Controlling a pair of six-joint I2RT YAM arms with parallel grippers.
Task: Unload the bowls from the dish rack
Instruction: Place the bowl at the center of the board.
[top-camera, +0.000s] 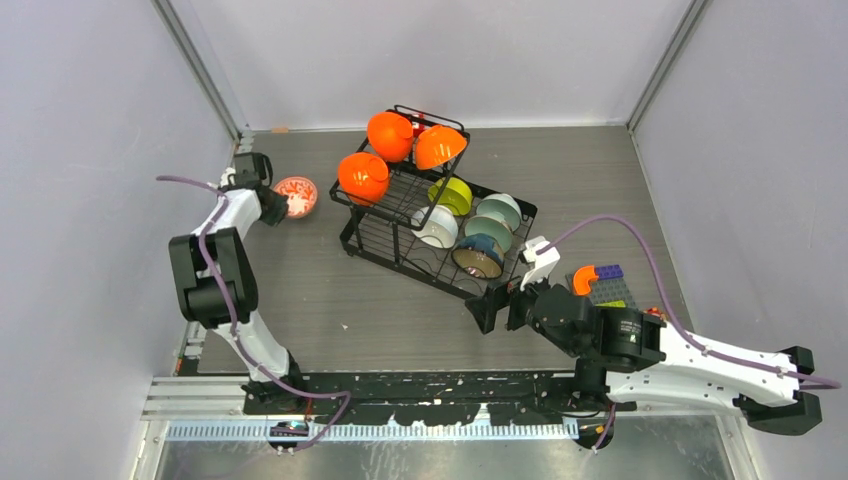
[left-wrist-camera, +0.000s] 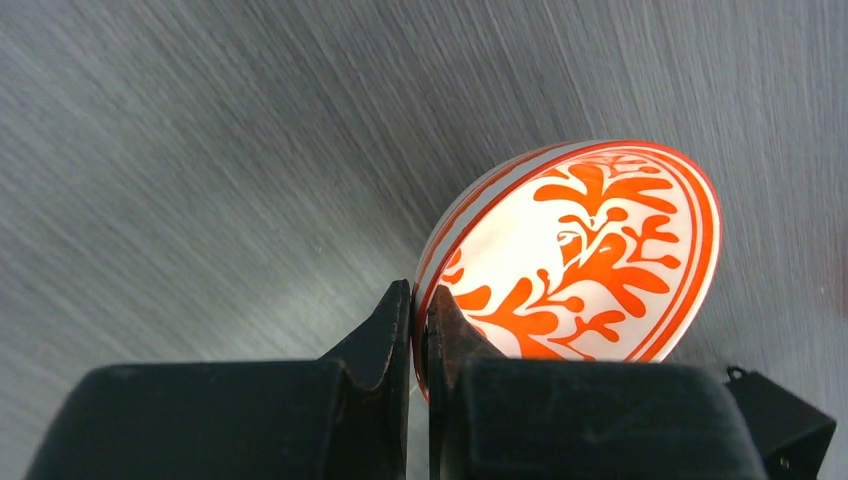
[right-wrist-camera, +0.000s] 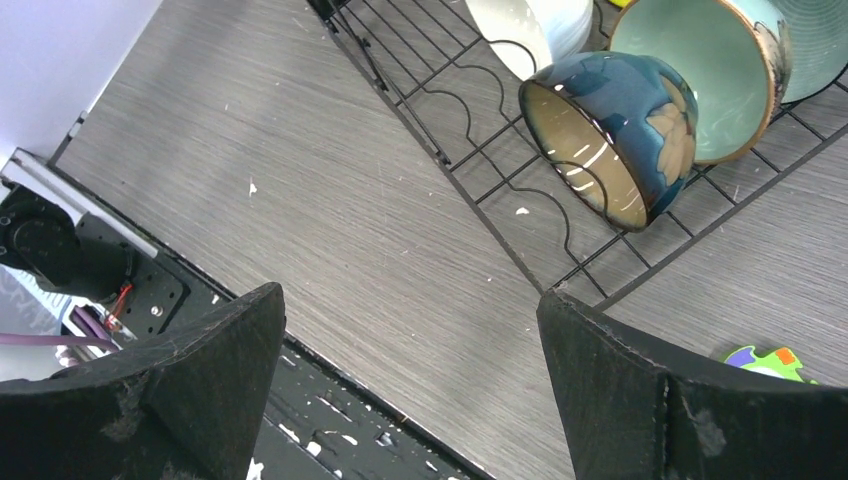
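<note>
We judge the unloading barely begun. The dish rack (top-camera: 410, 265) sits mid-table with eight bowls in it by our count: three orange bowls (top-camera: 390, 135) on the upper basket, and below them a lime bowl (top-camera: 452, 196), a white bowl (top-camera: 436, 227), two mint bowls (top-camera: 498, 212) and a dark bowl (right-wrist-camera: 610, 135). Only the patterned bowl (left-wrist-camera: 590, 250) is out, well left of the rack. The left gripper (left-wrist-camera: 420, 330) pinches its rim tightly, and we cannot tell whether it touches the table. The right gripper (right-wrist-camera: 408, 300) stands fully spread and empty by the rack's near corner, close to the dark bowl.
</note>
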